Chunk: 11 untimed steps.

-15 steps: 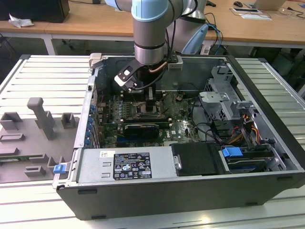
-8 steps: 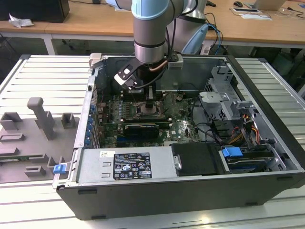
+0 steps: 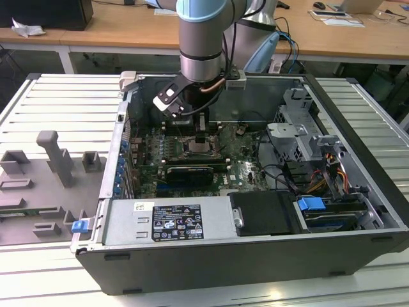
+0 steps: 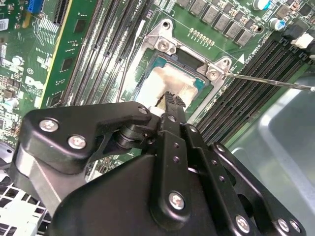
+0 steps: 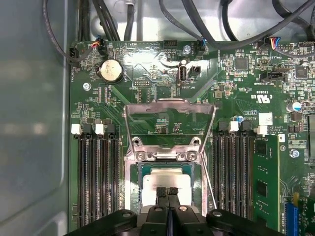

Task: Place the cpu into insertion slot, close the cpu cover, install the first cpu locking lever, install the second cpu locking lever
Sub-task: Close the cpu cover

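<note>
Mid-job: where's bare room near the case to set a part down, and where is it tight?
Bare: the slatted table at the exterior view's left, bordered by the case and the grey fixture; also the slats right of the case in that view. Crowded: around the tool over the cpu, hemmed by memory slots and the raised cpu cover.

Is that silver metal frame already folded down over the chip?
No, in the first wrist view the frame stands swung open, clear of the chip, which lies uncovered.
</note>
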Motion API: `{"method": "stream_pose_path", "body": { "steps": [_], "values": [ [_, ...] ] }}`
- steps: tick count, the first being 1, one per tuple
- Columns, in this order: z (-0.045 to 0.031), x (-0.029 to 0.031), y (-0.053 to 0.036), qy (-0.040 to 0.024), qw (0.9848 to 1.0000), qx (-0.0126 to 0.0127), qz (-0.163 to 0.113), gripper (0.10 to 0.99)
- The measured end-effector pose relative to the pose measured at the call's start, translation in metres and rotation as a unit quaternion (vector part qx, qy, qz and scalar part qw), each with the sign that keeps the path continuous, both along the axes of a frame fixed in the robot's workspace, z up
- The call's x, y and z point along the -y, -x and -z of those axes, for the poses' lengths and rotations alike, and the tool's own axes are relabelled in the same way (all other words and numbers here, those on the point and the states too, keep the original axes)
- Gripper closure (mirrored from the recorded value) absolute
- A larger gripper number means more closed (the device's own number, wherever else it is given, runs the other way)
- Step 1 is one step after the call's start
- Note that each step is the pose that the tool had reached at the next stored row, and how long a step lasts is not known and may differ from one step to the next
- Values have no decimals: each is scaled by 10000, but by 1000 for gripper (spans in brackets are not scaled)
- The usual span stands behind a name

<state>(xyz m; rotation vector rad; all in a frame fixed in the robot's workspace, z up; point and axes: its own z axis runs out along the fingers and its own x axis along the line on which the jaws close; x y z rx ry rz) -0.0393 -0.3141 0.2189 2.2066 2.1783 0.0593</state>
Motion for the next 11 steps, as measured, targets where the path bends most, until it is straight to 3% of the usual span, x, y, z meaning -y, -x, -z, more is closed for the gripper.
{"method": "stream_pose_path", "body": {
  "steps": [3,7,11],
  "values": [
    [1,0,-67,3,10000,-4,0,980],
    [-17,0,-89,18,10000,-13,-14,980],
    [-168,0,-89,17,10000,-12,-15,980]
  ]
}}
